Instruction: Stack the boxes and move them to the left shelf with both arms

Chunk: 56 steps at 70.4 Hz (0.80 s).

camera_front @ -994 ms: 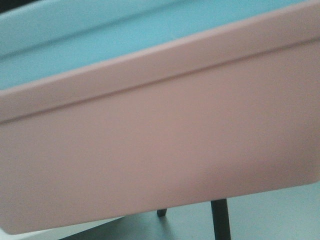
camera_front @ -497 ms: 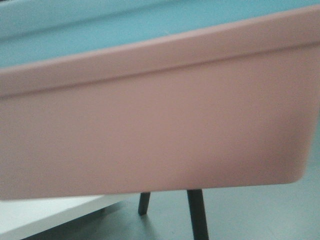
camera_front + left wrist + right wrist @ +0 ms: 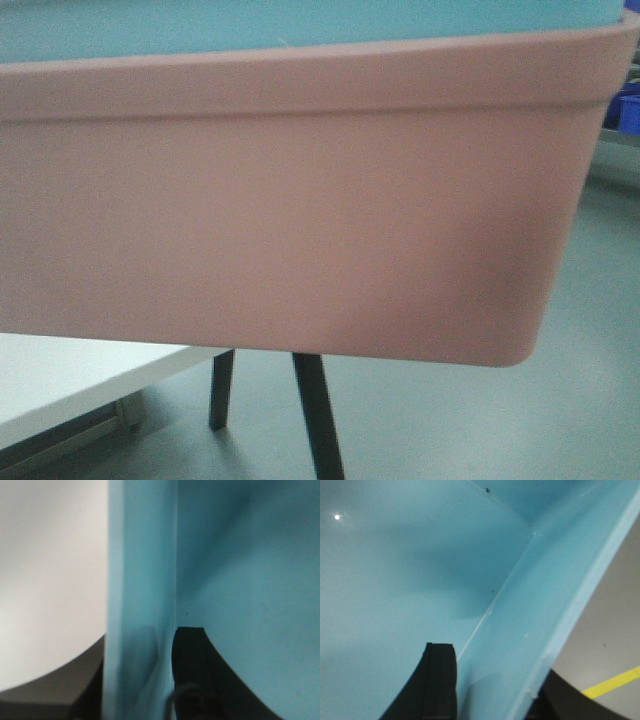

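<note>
- Boxes stacked: the blue box (image 3: 300, 25) sits nested in the pink box (image 3: 300, 200), and the pair hangs in the air above and past a corner of the white desk (image 3: 70, 375). The shelf is not in view.
- Probably light, with thin plastic walls that may flex. Smooth skin, so likely slippery.
- Rolled rims and rounded corners; the rims at opposite ends look the surest hold.
- Left gripper (image 3: 140, 650) and right gripper (image 3: 492, 675) each pinch the blue wall, one black finger inside.

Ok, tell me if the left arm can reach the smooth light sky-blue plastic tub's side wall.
Likely yes: the left gripper straddles the light sky-blue plastic tub wall, one black finger inside.
</note>
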Motion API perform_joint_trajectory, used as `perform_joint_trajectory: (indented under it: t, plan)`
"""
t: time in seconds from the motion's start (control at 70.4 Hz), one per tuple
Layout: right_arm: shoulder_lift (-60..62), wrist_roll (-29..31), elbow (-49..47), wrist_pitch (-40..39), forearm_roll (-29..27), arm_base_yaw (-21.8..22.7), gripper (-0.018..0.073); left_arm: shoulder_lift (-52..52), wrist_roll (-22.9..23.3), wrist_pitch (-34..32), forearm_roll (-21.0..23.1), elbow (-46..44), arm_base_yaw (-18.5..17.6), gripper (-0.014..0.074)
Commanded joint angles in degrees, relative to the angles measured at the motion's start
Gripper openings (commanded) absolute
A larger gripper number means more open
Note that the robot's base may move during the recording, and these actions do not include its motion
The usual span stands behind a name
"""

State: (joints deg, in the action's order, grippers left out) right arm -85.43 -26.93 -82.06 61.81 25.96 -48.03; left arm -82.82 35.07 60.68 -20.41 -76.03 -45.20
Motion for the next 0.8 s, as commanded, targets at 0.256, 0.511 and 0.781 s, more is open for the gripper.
perform_joint_trajectory:
  t: [0.256, 0.511, 0.781]
  plan:
    - [1.8, 3.0, -2.3, -18.0, -7.7, -1.9, 0.0037, 2.5, -3.3, -20.4, 3.4, -4.2, -2.3, -0.0003]
    - [1.8, 3.0, -2.3, -18.0, -7.7, -1.9, 0.0037, 2.5, -3.3, -20.4, 3.4, -4.2, -2.3, -0.0003]
    - [1.8, 3.0, -2.3, -18.0, -7.7, -1.9, 0.0037, 2.5, -3.3, -20.4, 3.4, -4.2, -2.3, -0.0003]
